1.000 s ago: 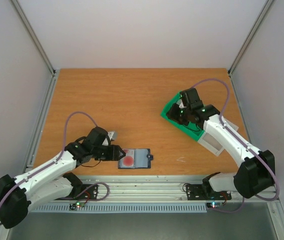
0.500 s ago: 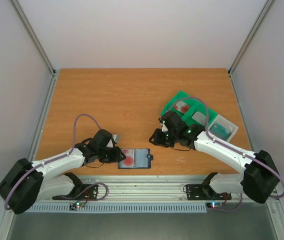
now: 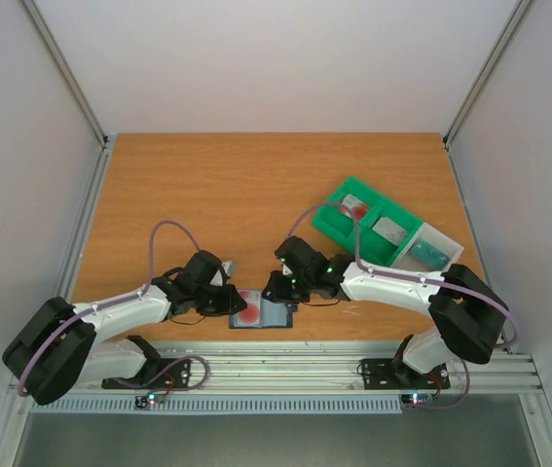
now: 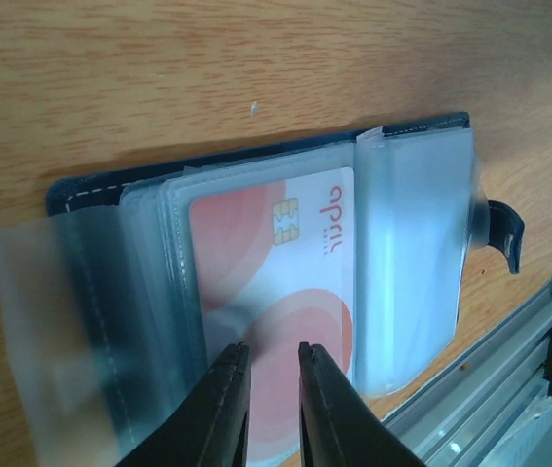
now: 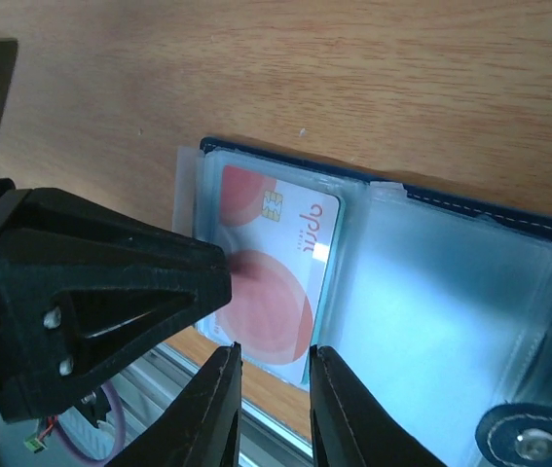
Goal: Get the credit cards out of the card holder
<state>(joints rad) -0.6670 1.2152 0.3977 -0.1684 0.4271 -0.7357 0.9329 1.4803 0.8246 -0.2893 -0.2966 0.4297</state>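
Observation:
The slate-blue card holder point(image 3: 274, 313) lies open near the table's front edge, its dark tab point(image 3: 294, 306) on the right. A white credit card with red blotches point(image 4: 274, 261) sits in its left clear sleeve and also shows in the right wrist view point(image 5: 274, 261). My left gripper point(image 3: 234, 301) is over the holder's left side, jaws a narrow gap apart above the card point(image 4: 274, 352). My right gripper point(image 3: 274, 290) hovers over the holder from the far side, jaws slightly apart and empty point(image 5: 271, 352). Other credit cards point(image 3: 355, 207) lie in the green tray.
The green compartmented tray point(image 3: 353, 244) stands at the right, holding a red-blotched card and a greyish card point(image 3: 389, 229), with a teal card point(image 3: 431, 254) in the white tray beside it. The metal rail point(image 3: 334, 365) runs just below the table's front edge. My left gripper's black body point(image 5: 91, 282) fills the right wrist view's left side.
My right arm has swung from the green tray down and left to the card holder. My left gripper has stayed at the holder's left side, shifting slightly towards it.

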